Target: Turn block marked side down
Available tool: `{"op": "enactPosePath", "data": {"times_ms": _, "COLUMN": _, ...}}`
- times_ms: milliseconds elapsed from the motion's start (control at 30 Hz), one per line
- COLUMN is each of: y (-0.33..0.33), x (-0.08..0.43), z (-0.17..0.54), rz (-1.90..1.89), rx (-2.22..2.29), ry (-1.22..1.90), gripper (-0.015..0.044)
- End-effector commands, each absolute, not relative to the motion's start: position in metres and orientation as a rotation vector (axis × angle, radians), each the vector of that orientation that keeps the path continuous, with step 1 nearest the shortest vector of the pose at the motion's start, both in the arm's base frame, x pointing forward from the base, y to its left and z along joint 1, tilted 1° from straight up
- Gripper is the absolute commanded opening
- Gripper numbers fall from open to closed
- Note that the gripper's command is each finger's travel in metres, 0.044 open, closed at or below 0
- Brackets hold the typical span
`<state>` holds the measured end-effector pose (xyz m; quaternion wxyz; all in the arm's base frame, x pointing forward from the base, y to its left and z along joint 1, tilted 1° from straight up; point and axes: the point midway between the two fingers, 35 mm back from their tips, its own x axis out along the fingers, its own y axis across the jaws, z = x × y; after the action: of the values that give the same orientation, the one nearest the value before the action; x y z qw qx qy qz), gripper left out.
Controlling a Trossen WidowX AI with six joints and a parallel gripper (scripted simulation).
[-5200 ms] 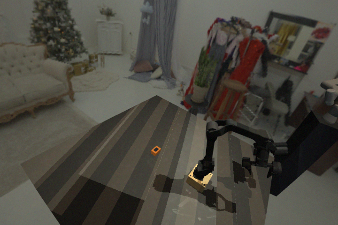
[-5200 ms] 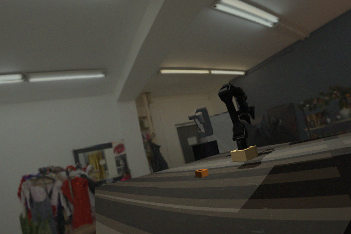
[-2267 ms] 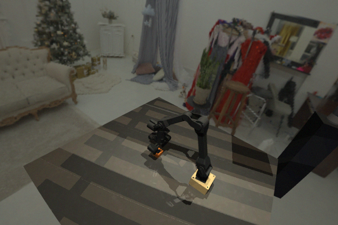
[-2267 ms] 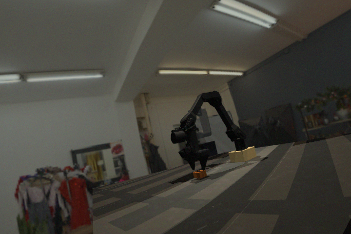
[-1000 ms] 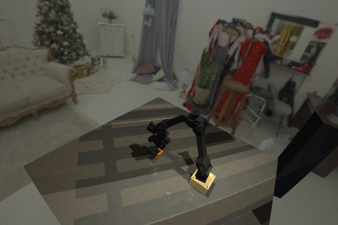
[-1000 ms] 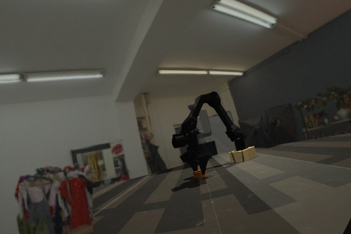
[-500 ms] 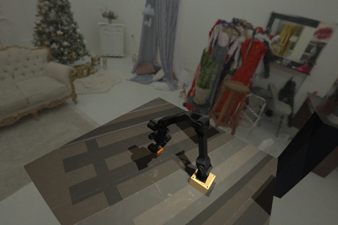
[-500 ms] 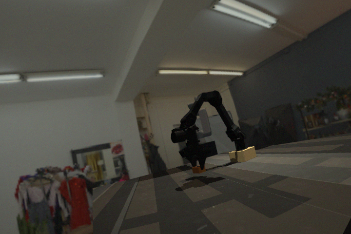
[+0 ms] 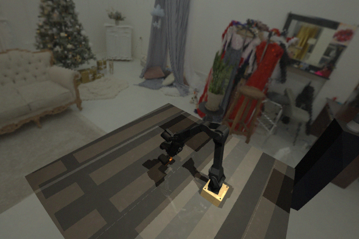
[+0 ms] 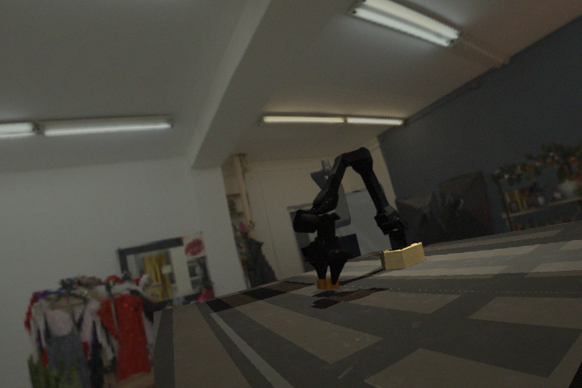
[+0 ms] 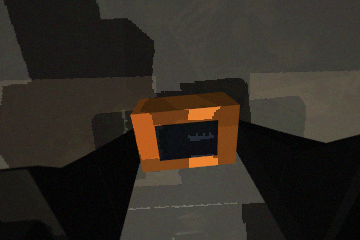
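Note:
An orange block [image 9: 171, 159] [image 10: 327, 285] [image 11: 146, 142] has a dark rectangular panel [image 11: 188, 145] on one broad face. That marked face points up toward the wrist camera. My gripper [image 9: 168, 159] [image 10: 327, 280] [image 11: 185, 129] points down and is shut on the block, with one black finger against each short end. The block looks slightly raised from the table [image 9: 182, 208] [image 10: 415, 361], though the gap under it is hard to make out. The finger pads and the block's underside are hidden.
The arm's pale yellow base [image 9: 215, 194] [image 10: 403, 257] stands on the table, to the right of the block in the top and exterior views. Dark patches of shadow lie around the block. A tall dark box [image 9: 321, 166] stands beyond the table's right edge in the top view.

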<state>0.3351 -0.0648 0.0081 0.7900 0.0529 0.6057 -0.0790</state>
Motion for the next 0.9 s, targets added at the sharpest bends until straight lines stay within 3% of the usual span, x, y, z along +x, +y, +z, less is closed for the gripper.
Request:
{"op": "enactPosePath", "data": {"times_ms": 0, "y": -0.065, "x": 0.336, "z": 0.011, "rz": -0.169, "rx": 0.105, "ry": 1.234, "gripper": 0.0}}
{"op": "enactPosePath", "data": {"times_ms": 867, "y": -0.065, "x": 0.335, "z": 0.003, "rz": -0.178, "rx": 0.075, "ry": 0.927, "gripper": 0.0}}
